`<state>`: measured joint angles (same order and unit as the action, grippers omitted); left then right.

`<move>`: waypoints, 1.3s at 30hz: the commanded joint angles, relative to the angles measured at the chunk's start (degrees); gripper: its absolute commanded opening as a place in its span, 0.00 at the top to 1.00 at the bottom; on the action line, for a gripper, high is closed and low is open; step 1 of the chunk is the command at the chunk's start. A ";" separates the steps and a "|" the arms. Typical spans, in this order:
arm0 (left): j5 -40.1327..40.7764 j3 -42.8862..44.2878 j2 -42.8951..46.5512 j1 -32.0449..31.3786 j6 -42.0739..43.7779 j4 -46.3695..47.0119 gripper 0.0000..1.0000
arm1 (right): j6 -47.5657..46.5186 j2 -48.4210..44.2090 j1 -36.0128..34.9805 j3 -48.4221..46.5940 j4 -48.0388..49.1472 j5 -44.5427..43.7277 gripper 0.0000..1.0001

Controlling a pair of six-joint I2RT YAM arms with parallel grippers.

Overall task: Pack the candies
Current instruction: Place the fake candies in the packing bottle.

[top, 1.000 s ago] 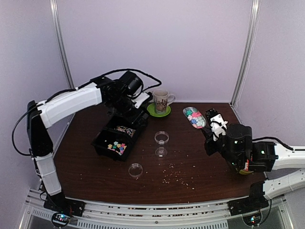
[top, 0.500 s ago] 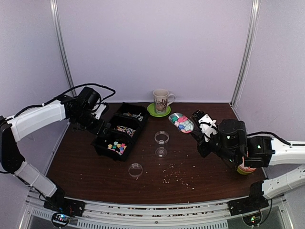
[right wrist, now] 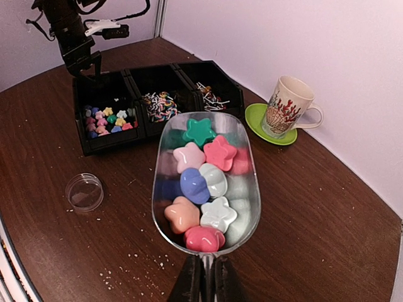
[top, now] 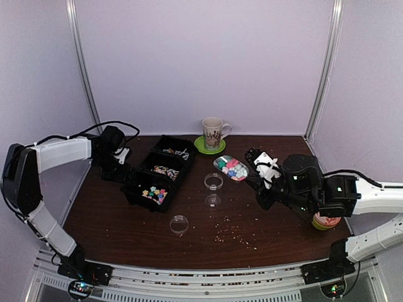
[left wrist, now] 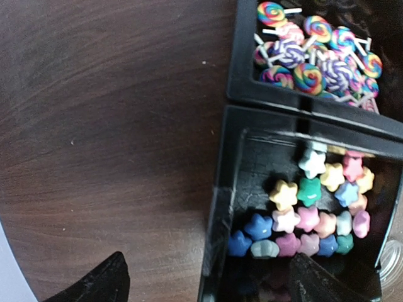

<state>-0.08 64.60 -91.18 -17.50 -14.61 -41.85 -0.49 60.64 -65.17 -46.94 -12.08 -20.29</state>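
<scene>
— What do we have of the candies (right wrist: 203, 182)?
— We see a heap of glossy star-shaped sweets in the clear scoop (right wrist: 254, 201): green, pink, blue, white and peach, some lying on top of others. The scoop sits level above the table (right wrist: 327, 207).
— And the others?
— We find more small stars (left wrist: 308, 211), pastel and bright, gathered at one side of an end compartment of the black tray (left wrist: 230, 69). In the next compartment we see swirled lollipops (left wrist: 315, 60) on thin white sticks, piled crosswise. We see more thin white sticks in the third.
</scene>
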 commanded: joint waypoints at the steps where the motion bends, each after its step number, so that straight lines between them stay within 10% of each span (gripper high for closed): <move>1: -0.93 4.69 -3.77 0.97 -2.24 1.21 0.13 | -0.56 1.31 0.04 -2.34 -0.76 1.27 1.00; 39: -5.32 4.97 -9.48 2.12 -2.20 5.47 1.00 | 0.68 11.02 2.66 -7.77 -6.57 0.60 1.00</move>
<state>-5.58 69.67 -102.80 -15.79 -16.27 -37.71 -0.60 71.18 -62.87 -52.38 -18.31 -19.14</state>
